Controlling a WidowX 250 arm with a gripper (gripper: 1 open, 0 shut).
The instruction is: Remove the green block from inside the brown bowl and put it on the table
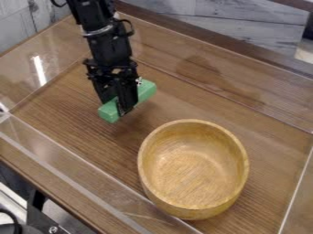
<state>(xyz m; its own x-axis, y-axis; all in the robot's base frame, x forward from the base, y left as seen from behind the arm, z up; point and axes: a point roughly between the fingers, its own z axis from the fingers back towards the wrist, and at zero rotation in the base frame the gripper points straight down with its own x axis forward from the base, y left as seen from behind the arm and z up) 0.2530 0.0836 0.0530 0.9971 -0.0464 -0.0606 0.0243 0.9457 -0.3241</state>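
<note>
The gripper (123,105) points steeply down with its jaws closed on the green block (126,101), which sits low at the worktop (208,87), up-left of the empty brown bowl (193,168). The block's long axis runs diagonally, lower-left to upper-right, crosswise between the jaws.
</note>
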